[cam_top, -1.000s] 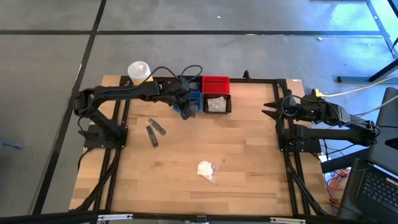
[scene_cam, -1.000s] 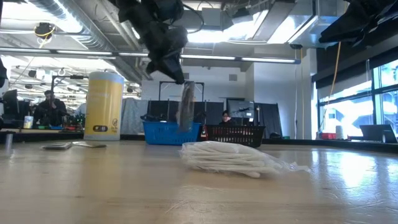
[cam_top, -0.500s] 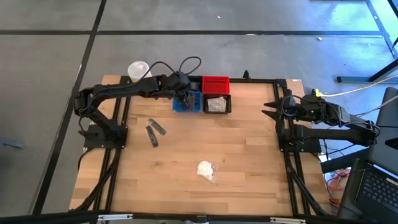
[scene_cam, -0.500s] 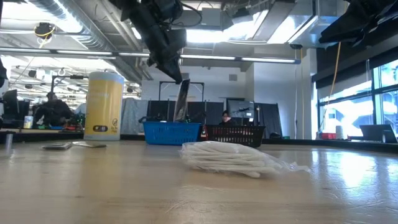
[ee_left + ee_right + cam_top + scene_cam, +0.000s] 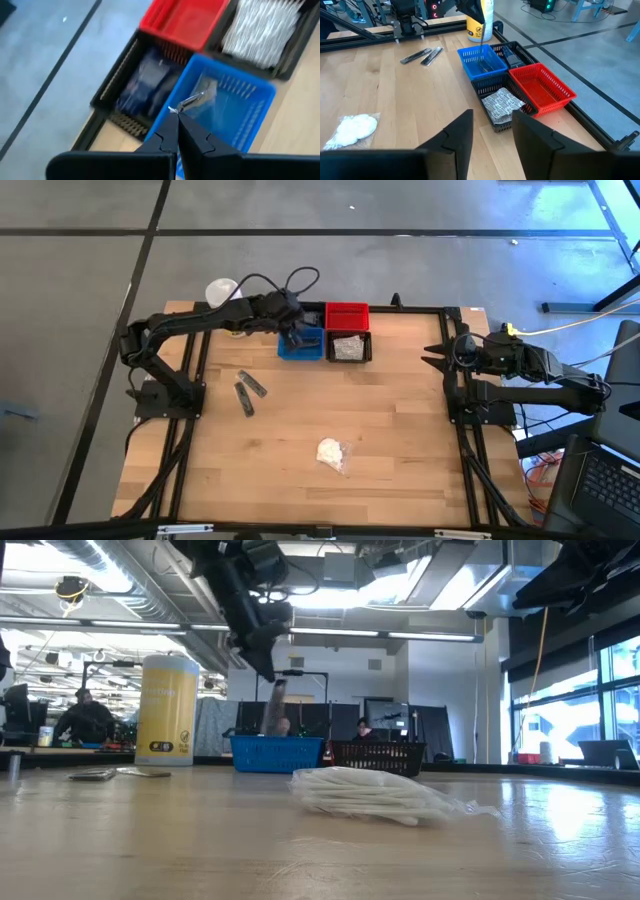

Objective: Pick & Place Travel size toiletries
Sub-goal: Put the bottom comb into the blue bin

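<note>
My left gripper is over the blue bin at the table's far edge, shut on a clear crinkly packet. In the low view the packet hangs down to the blue bin's rim. Two flat dark tubes lie flat on the table left of centre. The white wad in clear wrap lies nearer the near edge. My right gripper waits open at the table's right side, its fingers apart in the right wrist view. My left gripper pinches the clear packet's upper end between its two fingertips, coming from above and pointing down. The packet hangs upright below the fingers, over the blue bin. Whether its lower end touches the bin's floor, I cannot tell.
A red bin stands right of the blue one. In front of it a black bin holds silvery packets. Another black bin with dark navy tubes sits behind the blue bin. A yellow container stands at the far left corner.
My left gripper has moved toward the table's far edge, from the blue bin's near side to above it, staying shut. The packet has travelled with it, hanging below the fingers, and now its lower end is down at the bin's rim.
</note>
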Available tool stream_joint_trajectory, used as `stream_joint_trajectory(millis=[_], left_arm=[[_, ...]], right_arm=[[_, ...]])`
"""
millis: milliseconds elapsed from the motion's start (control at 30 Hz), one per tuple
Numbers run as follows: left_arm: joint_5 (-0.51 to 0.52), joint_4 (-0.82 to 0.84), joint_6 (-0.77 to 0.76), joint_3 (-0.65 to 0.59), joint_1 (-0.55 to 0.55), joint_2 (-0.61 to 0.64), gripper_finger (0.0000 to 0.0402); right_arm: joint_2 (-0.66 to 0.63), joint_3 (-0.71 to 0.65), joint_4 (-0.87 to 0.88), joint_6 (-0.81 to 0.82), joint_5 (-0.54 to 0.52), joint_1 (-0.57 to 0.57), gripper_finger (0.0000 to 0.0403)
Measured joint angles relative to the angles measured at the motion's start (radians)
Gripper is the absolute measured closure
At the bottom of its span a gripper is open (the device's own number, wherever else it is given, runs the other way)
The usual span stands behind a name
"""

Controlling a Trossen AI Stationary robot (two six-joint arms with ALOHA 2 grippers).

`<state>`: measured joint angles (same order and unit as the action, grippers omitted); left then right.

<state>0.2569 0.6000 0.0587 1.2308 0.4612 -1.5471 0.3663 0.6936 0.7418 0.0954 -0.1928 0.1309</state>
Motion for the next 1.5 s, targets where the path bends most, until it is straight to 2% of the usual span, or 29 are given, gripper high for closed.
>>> stream_joint_trajectory(millis=[167, 300, 633, 833, 1033, 1200, 1333, 1500], left_arm=[[0.041, 0.042, 0.041, 0.000, 0.000, 0.000, 0.0399], [0.017, 0.038, 0.102, 0.000, 0.000, -0.009, 0.0400], [0.034, 0.065, 0.177, 0.000, -0.002, -0.131, 0.0399], [0.037, 0.041, 0.208, 0.000, -0.003, -0.137, 0.0399], [0.093, 0.149, 0.205, 0.000, -0.013, -0.121, 0.0399], [0.116, 0.160, 0.222, 0.000, -0.016, -0.121, 0.0396], [0.111, 0.160, 0.233, 0.000, -0.017, -0.121, 0.0375], [0.144, 0.196, 0.239, 0.000, -0.018, -0.119, 0.0321]], right_arm=[[0.000, 0.000, 0.000, 0.000, 0.000, 0.000, 0.0274], [0.000, 0.000, 0.000, 0.000, 0.000, 0.000, 0.0281], [0.000, 0.000, 0.000, 0.000, 0.000, 0.000, 0.0294], [0.000, 0.000, 0.000, 0.000, 0.000, 0.000, 0.0301], [0.000, 0.000, 0.000, 0.000, 0.000, 0.000, 0.0305], [0.000, 0.000, 0.000, 0.000, 0.000, 0.000, 0.0298], [0.000, 0.000, 0.000, 0.000, 0.000, 0.000, 0.0289], [0.000, 0.000, 0.000, 0.000, 0.000, 0.000, 0.0277]])
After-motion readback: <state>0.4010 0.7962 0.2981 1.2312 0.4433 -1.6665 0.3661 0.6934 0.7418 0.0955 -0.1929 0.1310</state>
